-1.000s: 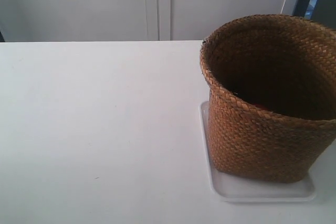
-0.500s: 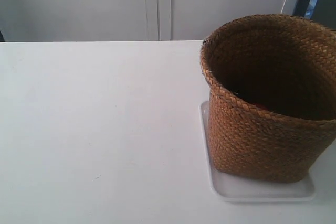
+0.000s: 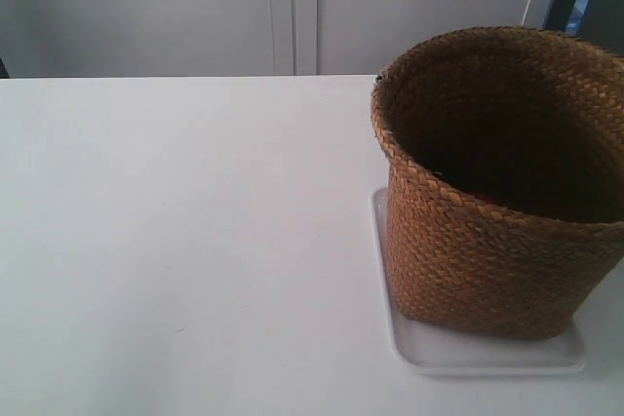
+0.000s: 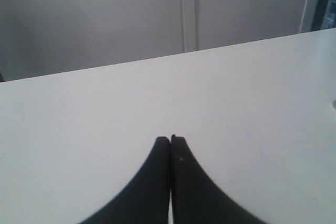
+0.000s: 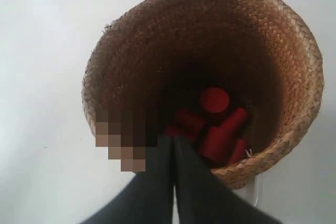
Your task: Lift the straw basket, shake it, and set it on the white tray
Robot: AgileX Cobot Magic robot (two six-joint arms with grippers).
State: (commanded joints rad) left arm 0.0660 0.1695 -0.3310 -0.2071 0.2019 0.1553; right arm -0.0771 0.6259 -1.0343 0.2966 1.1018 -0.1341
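- Exterior view: got the straw basket point(image 3: 492, 241) standing upright on the white tray point(image 3: 487, 356), over at the right side of the white table point(image 3: 175, 231).
- Fills most of the tray, leaving just a thin strip of rim showing at the view's left and front. Cut off a bit by the right edge of the shot.
- Backed by a pale panelled wall point(image 3: 292, 7) past the far edge of the table.
- Left wrist view: shows the left gripper point(image 4: 170, 141) with its black fingers pressed flat together, gripping nothing, hanging over bare tabletop.
- Right wrist view: looks at a slant into the basket.
- Shows the right gripper point(image 5: 174, 141) pinched together too, nothing between the fingers, tips sitting over the basket's mouth close to the rim. Can't tell whether touching the weave or just above it.
- Down in the dark bottom: a small jumble of red cylinders point(image 5: 215, 100), leaning on each other.
- Also catches a sliver of the tray peeking out beside the basket.
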